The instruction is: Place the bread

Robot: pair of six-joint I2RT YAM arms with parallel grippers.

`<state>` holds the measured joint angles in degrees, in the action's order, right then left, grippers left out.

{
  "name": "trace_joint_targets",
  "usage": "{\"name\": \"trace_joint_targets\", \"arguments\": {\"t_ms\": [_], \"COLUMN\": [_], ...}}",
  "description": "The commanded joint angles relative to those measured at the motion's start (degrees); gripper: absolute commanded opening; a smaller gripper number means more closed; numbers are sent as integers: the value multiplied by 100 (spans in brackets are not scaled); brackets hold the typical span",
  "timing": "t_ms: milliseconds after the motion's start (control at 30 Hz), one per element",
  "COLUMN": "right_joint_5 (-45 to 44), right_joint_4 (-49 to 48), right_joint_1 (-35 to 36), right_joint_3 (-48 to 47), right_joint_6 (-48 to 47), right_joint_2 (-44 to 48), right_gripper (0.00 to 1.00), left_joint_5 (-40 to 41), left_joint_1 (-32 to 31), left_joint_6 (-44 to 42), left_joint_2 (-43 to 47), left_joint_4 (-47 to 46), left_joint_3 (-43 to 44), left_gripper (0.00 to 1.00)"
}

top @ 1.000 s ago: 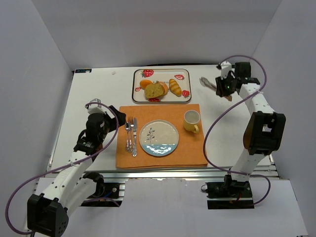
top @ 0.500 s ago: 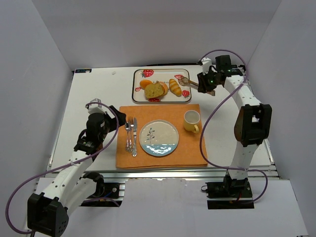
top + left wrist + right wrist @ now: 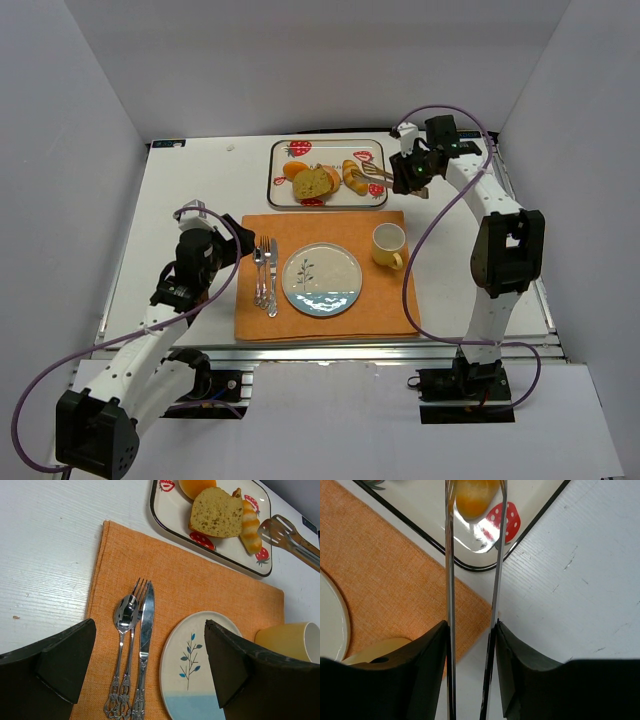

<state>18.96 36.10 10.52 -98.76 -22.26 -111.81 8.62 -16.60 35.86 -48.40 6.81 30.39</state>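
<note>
- While the right fingers (image 3: 420, 675) squeeze the tongs (image 3: 449, 580) from both sides, the tong arms stand a little apart, and the striped roll (image 3: 472, 495) sits between their tips.
- I cannot tell if the tips touch the roll yet.
- I think the grab is the step now. Close slowly and evenly so the soft roll does not squash or slip. Then lift straight up before heading for the plate (image 3: 322, 280).
- The left fingers (image 3: 60, 660) are wide open and hold nothing. They wait at 10 o'clock from the plate.
- The tray (image 3: 172, 516) lies on the worktop (image 3: 180, 200) at 12 o'clock from the plate. It holds the roll on its 3 o'clock side, a bread slice (image 3: 312, 183) in the middle and an orange bun (image 3: 295, 170) towards 9 o'clock.
- The plate has nothing on it.
- The cup (image 3: 388, 243) at 2 o'clock from the plate looks empty.
</note>
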Motion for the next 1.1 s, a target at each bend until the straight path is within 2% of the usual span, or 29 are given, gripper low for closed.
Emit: {"name": "trace_joint_targets", "arguments": {"t_ms": [0,600,1067], "right_joint_5": [-112,-261,-323], "right_joint_4": [-24,20,143], "right_joint_1": [20,20,90], "right_joint_3": [85,612,428], "right_joint_6": [29,-59,55], "right_joint_2": [186,660,212], "right_gripper": [47,51,50], "left_joint_5": [78,87,104], "left_joint_1": [34,34,34], "left_joint_6": [-61,-52,-114], "left_joint_2": [-38,-116,-196], "left_joint_4": [-92,-224,-197], "left_joint_3": [195,116,169], "left_gripper": [98,98,98]}}
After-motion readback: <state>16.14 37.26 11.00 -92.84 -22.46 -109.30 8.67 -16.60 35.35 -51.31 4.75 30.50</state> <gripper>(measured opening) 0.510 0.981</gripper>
